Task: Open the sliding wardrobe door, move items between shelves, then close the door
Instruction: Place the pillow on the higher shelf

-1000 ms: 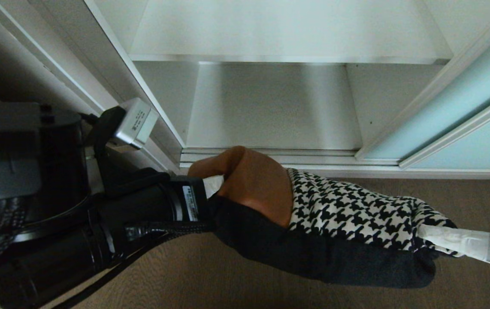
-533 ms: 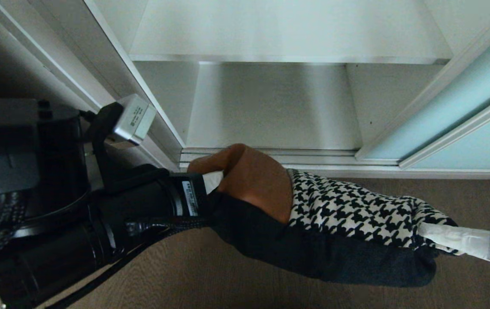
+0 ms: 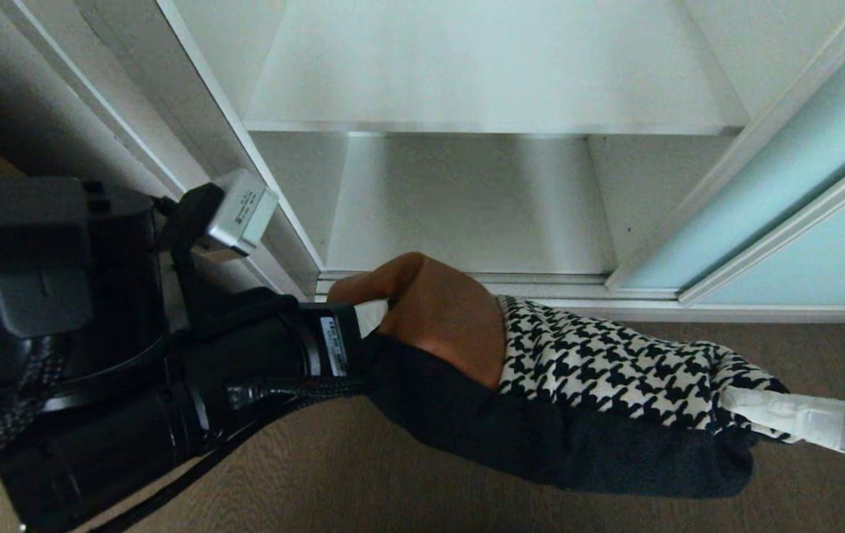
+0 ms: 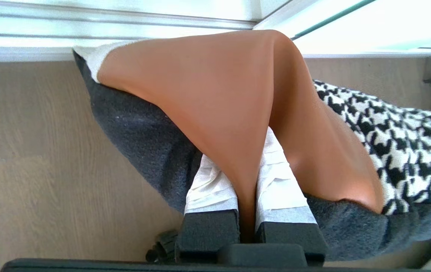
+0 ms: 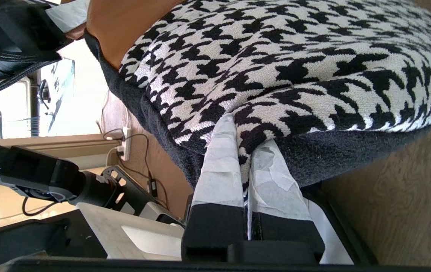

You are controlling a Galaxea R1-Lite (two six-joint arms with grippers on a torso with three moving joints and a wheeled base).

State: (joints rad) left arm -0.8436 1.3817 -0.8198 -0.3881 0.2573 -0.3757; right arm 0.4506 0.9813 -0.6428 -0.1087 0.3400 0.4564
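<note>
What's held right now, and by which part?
The patchwork pillow, by both tools: left tool pinches a fold of its tan-brown panel at one end; right tool pinches the houndstooth edge at the opposite end.

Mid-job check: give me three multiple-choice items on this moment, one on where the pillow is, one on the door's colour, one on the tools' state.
1. The pillow is:
A on the upper shelf
B outside the wardrobe, above the floor
C behind the door

2. The sliding door glass is:
A pale aqua
B red
C black

3. Both tools are:
A open
B shut on the pillow
C out of view

Key:
1 B, it hangs before the bottom shelf.
2 A, frosted aqua.
3 B, left tool pinches tan fabric, right tool the houndstooth edge.
</note>
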